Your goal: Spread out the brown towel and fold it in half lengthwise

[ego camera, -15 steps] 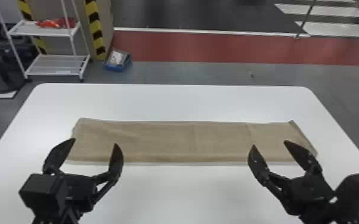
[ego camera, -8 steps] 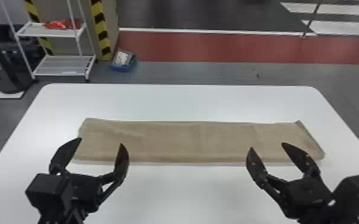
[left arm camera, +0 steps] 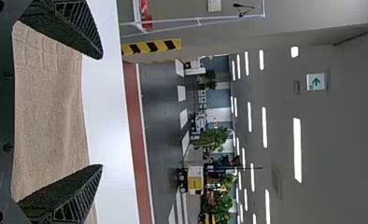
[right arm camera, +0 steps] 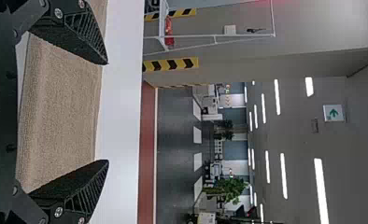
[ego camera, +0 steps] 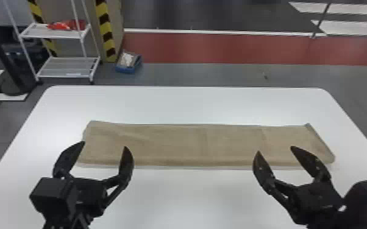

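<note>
L gripper & R gripper were both empty, jaws wide apart, by the near edge of the towel. A thin lower layer showed along that edge. Beyond it, the towel lay flat mid-table as a long, narrow strip, running L to R. Status (est.): spreading complete; lengthwise fold apparently complete, w/ far edge approx. straight. Remaining work was prob. nil, excl. poss. minor squaring of the slanted R end & arm withdrawal.
</note>
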